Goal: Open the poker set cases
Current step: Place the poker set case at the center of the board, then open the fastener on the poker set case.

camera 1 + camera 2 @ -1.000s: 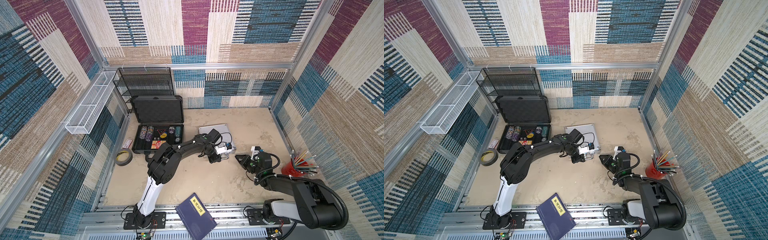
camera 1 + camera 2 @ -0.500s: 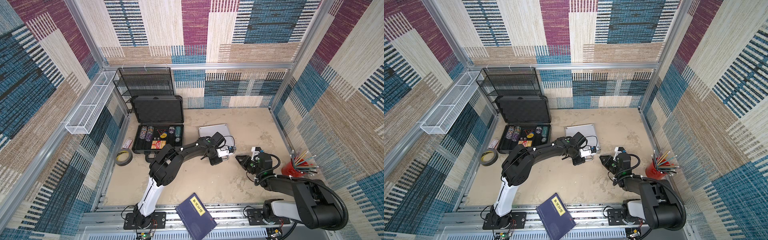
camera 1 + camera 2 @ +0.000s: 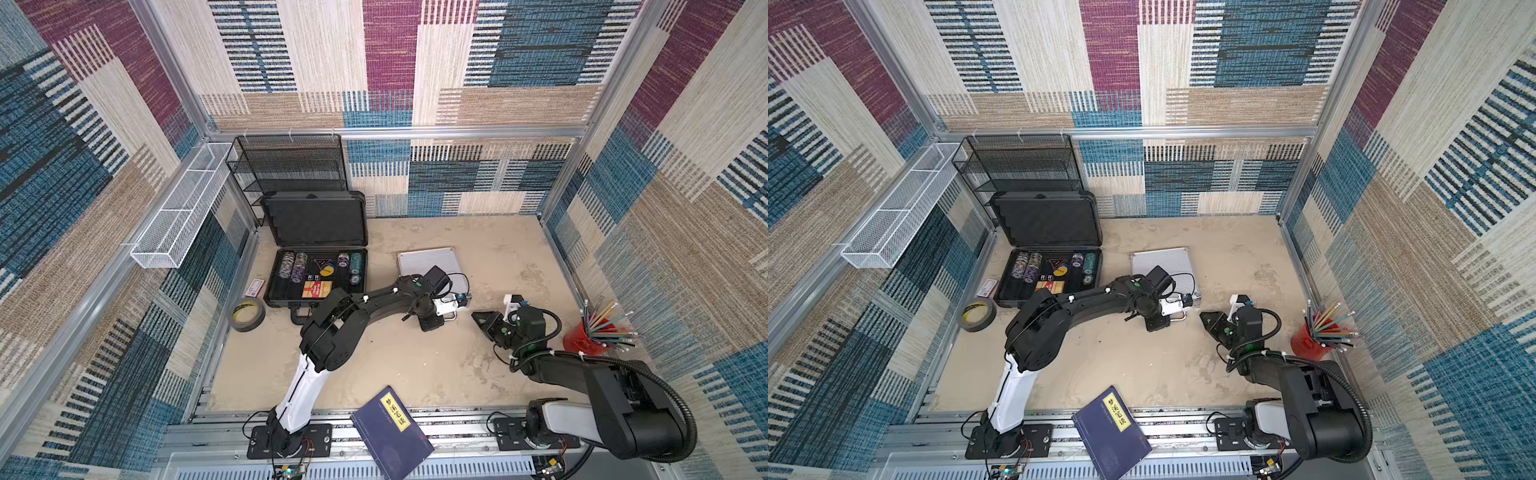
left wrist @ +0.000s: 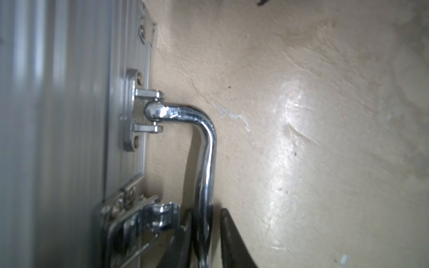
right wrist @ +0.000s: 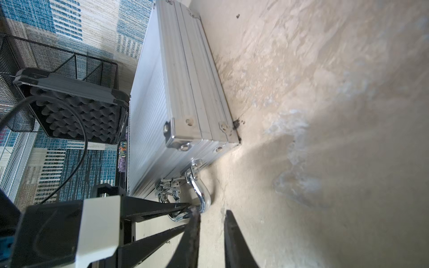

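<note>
Roughly halfway, judging by the layout: larger dark grey case (image 3: 320, 220) at the back left of the table (image 3: 415, 365) already open, lid upright, chips and cards on show in the foam base. Now working the second one, the ribbed silver aluminium case (image 3: 428, 262), flat and closed near the table's middle, just right of the dark case, handle edge facing the arms. Left gripper (image 4: 206, 222) down at that edge, fingers (image 4: 232, 243) narrowly parted and straddling the chrome handle (image 4: 207, 150); a sliver of table visible between handle and one finger, so loosely around it rather than pinching. Latch (image 4: 139, 222) just beside the handle apparently flipped outward, though too blurred to be sure; no clear sight of a second latch. Right gripper (image 3: 477, 318) low over the table, near the case's front right corner but apart from it, fingers drawn almost together on nothing. Next, probably: confirm both latches free, then get a fingertip under the lid's front lip and lift, swinging back about the rear hinge. Calls for the base to stay put, so likely bracing with the right arm while raising with the left; light case, smooth table, easy to drag instead of open.
</note>
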Controlling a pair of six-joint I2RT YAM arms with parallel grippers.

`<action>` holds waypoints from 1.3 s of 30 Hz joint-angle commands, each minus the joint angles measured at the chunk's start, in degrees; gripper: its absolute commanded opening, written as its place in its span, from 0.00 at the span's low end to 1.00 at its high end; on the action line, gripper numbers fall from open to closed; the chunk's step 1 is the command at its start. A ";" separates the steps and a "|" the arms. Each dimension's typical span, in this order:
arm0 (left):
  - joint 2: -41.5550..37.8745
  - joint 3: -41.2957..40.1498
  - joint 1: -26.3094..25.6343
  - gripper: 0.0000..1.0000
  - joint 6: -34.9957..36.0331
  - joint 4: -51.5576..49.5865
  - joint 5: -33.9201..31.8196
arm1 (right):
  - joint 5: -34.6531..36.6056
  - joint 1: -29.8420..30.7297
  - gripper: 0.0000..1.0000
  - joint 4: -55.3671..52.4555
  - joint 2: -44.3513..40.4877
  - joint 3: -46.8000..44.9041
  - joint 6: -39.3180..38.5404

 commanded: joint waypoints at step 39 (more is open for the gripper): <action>-16.50 -5.88 9.79 0.39 -14.57 11.71 3.23 | 7.76 5.49 0.43 -25.28 -5.52 17.36 -21.24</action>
